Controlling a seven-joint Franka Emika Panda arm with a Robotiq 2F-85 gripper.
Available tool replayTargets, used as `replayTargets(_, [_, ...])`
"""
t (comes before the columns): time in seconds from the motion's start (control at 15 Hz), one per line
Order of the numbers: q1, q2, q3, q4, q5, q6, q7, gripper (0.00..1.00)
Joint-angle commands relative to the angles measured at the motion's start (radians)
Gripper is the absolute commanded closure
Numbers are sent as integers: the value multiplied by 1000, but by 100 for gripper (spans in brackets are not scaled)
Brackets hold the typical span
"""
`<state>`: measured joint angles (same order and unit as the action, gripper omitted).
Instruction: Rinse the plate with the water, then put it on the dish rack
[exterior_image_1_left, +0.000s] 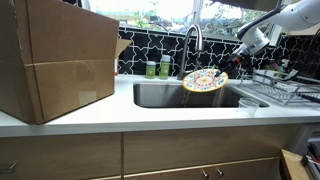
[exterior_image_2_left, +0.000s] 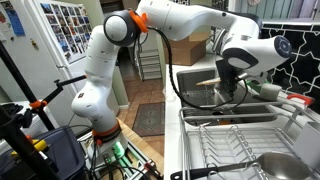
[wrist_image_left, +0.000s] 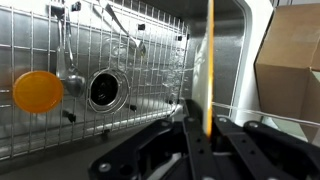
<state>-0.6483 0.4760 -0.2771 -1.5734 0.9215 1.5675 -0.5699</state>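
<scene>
— Where is the plate (exterior_image_1_left: 205, 81)?
— Over the sink (exterior_image_1_left: 160, 97), tilted, near the faucet (exterior_image_1_left: 193, 40). The gripper (exterior_image_1_left: 228, 70) is clamped on its rim.
— And the wrist view?
— The plate is edge-on, a thin orange line between the dark fingers (wrist_image_left: 190, 145).
— The dish rack (exterior_image_1_left: 275, 90)?
— On the counter beside the sink, apart from the plate.

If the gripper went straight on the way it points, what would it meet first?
Shut on the plate, the gripper points down into the sink; the wire grid on its floor probably comes first, depth unclear.
</scene>
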Motion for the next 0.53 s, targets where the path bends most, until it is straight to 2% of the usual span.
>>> replayTargets(0.0, [-17,-4,13,12,-28,-77,-22,97])
replayTargets(0.13, [-11,-4,8,17,-48,-93,-12,97])
replayTargets(0.27, [12,-17,-11,0,-57,15,41,97])
replayTargets(0.47, [16,-25,-15,-1,-86,107,90,97])
